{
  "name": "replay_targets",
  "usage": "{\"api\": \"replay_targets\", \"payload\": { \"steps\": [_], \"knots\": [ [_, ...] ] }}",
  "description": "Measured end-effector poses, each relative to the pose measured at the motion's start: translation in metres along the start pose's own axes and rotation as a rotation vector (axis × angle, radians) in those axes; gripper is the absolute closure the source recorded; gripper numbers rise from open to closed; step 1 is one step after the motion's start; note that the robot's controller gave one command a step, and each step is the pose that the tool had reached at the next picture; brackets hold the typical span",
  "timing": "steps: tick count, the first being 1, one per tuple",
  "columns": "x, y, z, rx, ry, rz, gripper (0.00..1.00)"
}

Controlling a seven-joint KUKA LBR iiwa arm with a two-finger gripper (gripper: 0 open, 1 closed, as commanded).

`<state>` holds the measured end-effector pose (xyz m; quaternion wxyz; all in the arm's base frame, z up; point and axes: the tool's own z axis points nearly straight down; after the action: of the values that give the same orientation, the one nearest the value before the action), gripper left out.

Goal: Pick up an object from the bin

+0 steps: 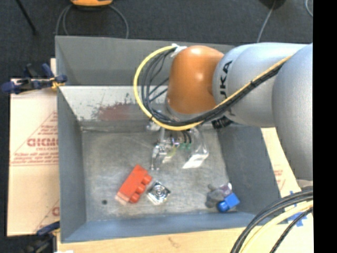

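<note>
My gripper (169,145) hangs below the orange wrist cover, over the middle of the bin floor toward the back wall. A red-orange toy brick (134,184) lies flat just below and to its left, near the front. Beside the brick sits a small shiny metal piece (158,193). A pale, translucent piece (194,158) lies at the gripper's right side; whether it touches the gripper I cannot tell.
A small grey and blue thing (222,198) rests in the front right corner. The arm and its yellow and black cables cover the back right of the bin. Bare floor stretches along the left side.
</note>
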<state>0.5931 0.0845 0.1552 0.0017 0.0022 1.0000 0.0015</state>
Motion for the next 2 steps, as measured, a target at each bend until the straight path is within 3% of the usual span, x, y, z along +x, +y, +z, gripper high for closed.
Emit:
{"api": "replay_targets", "payload": {
  "steps": [1,2],
  "knots": [
    [0.05,0.012,0.078,0.005,-0.011,-0.513,0.0],
    [0.043,0.045,0.079,0.01,0.005,-0.903,0.0]
  ]
}}
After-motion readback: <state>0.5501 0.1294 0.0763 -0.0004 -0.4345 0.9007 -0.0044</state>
